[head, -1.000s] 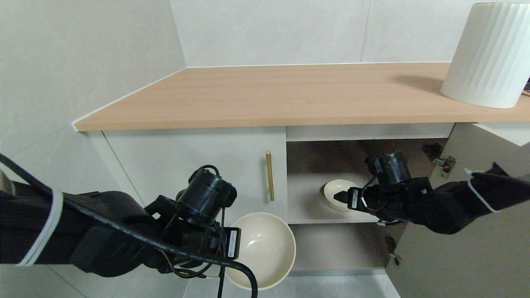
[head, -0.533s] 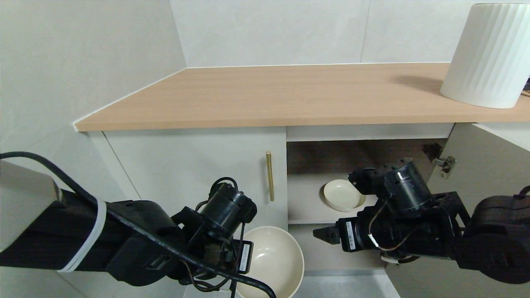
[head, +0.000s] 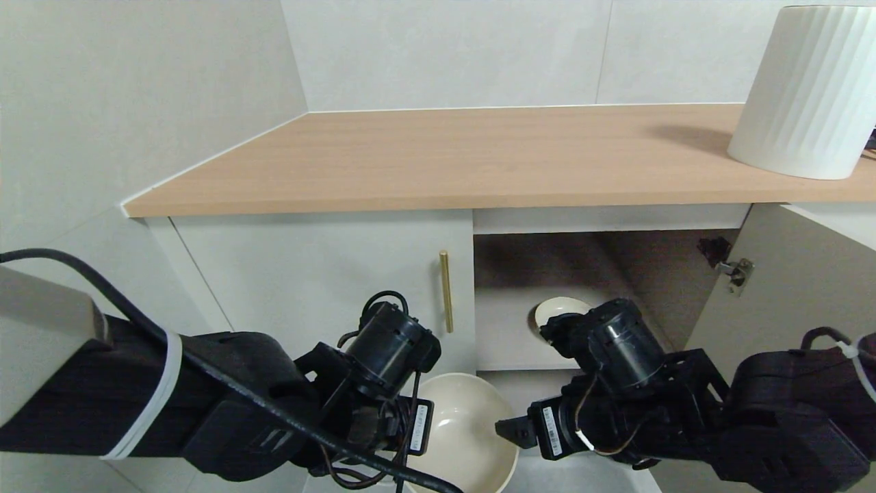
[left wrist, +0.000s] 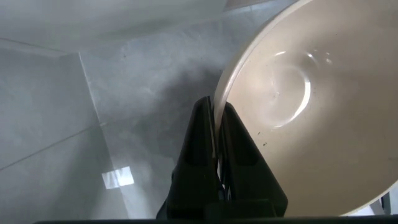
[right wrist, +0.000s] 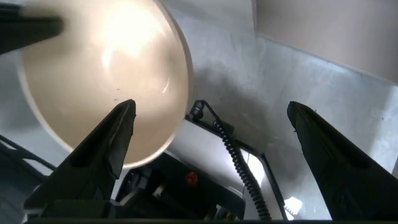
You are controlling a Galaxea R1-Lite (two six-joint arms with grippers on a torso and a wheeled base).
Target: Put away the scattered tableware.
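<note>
Head view: the left gripper (head: 409, 438) is pinched on the near rim of the large bowl (head: 469, 431). The bowl extends from that gripper toward the right gripper (head: 513, 433) and hangs below the shelf (head: 503, 342) of the open cabinet. The right gripper's leading tip lies just beside the bowl's far rim; whether they touch cannot be determined. A small dish (head: 558, 309) rests on the shelf, beyond and above the right gripper. Hazard: the shut door (head: 308, 274) stands just beyond the left gripper, so a lift toward the shelf could strike the bowl against the door edge or the shelf lip.

Left wrist view: both fingers (left wrist: 200, 134) are pressed together on the thin rim, one inside and one outside. The whole bowl body overhangs the grip. Hazard: a one-point rim hold gives little resistance to rotation, so the bowl may pivot or slip out above the hard floor (left wrist: 93, 124).

Right wrist view: the right gripper is spread wide and holds nothing; the bowl lies next to one of its fingertips (right wrist: 106, 146). Hazard: any sideways motion could knock the rim and dislodge the bowl. Placement too deep could hit the dish.
</note>
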